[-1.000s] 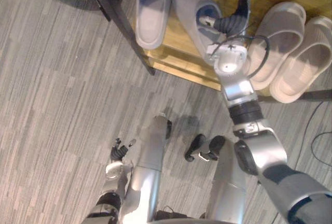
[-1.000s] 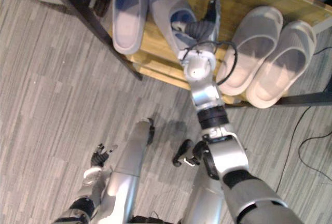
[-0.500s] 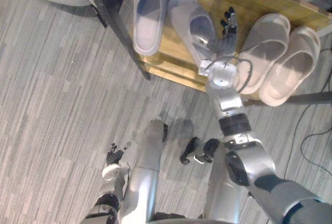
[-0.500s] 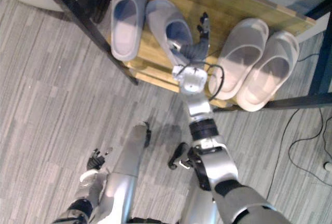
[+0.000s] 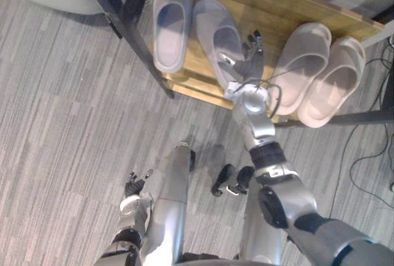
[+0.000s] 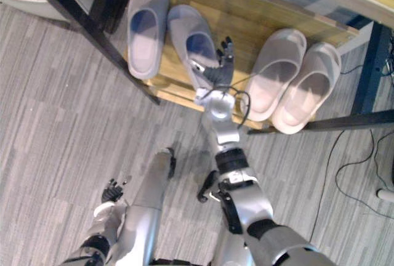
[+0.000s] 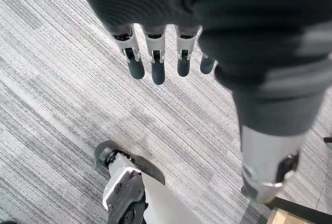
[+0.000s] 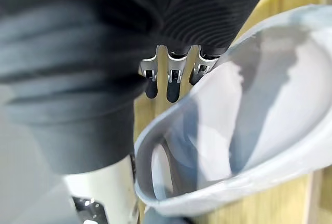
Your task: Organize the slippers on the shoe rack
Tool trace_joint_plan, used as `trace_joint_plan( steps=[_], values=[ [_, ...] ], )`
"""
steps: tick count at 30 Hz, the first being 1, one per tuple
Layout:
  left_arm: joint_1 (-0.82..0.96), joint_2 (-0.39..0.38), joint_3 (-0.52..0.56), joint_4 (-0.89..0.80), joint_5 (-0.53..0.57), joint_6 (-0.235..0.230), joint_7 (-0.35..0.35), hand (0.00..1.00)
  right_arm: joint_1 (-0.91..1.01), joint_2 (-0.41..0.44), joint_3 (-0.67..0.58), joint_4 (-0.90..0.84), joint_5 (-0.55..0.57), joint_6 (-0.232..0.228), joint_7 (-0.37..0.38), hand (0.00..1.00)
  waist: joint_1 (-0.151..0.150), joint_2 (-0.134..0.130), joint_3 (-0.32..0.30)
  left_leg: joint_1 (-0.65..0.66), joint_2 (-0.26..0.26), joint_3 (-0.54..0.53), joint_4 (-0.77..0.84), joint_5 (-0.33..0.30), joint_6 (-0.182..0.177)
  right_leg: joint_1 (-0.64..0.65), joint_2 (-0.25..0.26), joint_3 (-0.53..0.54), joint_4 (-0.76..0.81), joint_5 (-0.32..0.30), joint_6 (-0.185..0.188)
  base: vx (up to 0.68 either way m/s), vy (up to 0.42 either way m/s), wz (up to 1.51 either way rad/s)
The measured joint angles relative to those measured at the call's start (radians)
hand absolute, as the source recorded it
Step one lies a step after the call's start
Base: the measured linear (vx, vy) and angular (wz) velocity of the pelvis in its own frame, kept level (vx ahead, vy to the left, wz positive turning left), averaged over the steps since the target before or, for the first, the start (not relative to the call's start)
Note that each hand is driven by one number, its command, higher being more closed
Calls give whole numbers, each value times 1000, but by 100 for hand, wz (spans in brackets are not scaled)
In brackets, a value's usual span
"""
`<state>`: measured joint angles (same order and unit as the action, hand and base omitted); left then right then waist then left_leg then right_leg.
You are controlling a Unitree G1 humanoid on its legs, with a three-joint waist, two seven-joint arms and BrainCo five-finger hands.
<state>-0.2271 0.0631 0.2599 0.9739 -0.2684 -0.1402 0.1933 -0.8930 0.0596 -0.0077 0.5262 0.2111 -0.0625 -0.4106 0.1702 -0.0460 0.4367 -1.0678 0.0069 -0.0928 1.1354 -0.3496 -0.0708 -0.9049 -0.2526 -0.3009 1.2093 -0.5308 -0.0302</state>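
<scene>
Grey slippers [image 5: 171,26] and beige slippers [image 5: 332,81] already sit on the shoe rack [image 5: 277,7] at the top of the left eye view, but one grey slipper [image 5: 217,38] lies slanted and probably still needs straightening. In the left wrist view the left robot hand [image 7: 155,66] hangs slack-fingered over the floor [image 7: 52,79]. In the right wrist view the right robot hand [image 8: 174,86], fingers straight, is just beside that slipper's rim.

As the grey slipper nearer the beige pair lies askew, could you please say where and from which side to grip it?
Probably at the grey slipper's open heel end, nearest the shelf's front edge: pinch its side wall from the right, where the right hand lies alongside; the other grey slipper crowds its left.
</scene>
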Motion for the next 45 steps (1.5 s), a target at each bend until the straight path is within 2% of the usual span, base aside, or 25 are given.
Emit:
trace_joint_plan(
  steps=[5,11,21,28,31,36,39,44,45],
  values=[
    [-4,-5,20,0,3,1,2,0,0,43,24,0,75,-7,7,0,0,-1,1,8,0,-11,-5,1,-1,18,2,-13,-12,1,0,9,-19,3],
    [-8,-6,19,-3,11,2,5,0,-1,46,47,0,146,-20,7,0,9,-9,6,27,-5,-18,-16,2,-4,40,1,-21,-22,-5,10,9,-29,4],
    [-24,-11,16,-1,9,-1,20,0,-32,25,23,46,152,-22,1,0,23,-3,14,44,-13,-31,-39,15,-17,57,-3,-33,-27,-4,6,6,-51,5],
    [-26,-11,21,-3,1,-1,17,0,-33,-5,29,36,100,-11,17,0,16,-3,25,100,18,-24,-58,15,-16,113,26,-34,-75,18,-1,12,-18,-11],
    [-17,-15,19,-22,1,0,12,0,45,-31,75,-61,62,-6,38,0,9,-7,32,174,32,-2,-108,21,-7,176,37,-24,-130,36,3,25,7,-16],
    [47,-13,8,-62,2,-7,-2,0,292,-53,166,-275,-28,-8,89,0,-17,-12,30,389,56,59,-295,58,6,358,52,-19,-320,112,5,70,35,-23],
    [86,10,-64,-75,12,-9,-21,0,452,-61,219,-315,-107,-8,138,0,-41,-28,18,521,57,81,-419,90,8,476,64,-20,-442,154,15,136,30,-13],
    [128,66,-215,-21,87,-3,-67,0,686,-70,269,-236,-209,-7,223,0,-83,-71,-88,703,58,118,-666,167,9,632,106,-10,-696,251,34,149,20,-16],
    [135,69,-226,-10,102,-1,-73,0,718,-72,269,-216,-217,-7,243,0,-90,-70,-103,736,56,124,-700,177,10,664,112,-9,-734,266,39,203,51,-21]
  ],
)
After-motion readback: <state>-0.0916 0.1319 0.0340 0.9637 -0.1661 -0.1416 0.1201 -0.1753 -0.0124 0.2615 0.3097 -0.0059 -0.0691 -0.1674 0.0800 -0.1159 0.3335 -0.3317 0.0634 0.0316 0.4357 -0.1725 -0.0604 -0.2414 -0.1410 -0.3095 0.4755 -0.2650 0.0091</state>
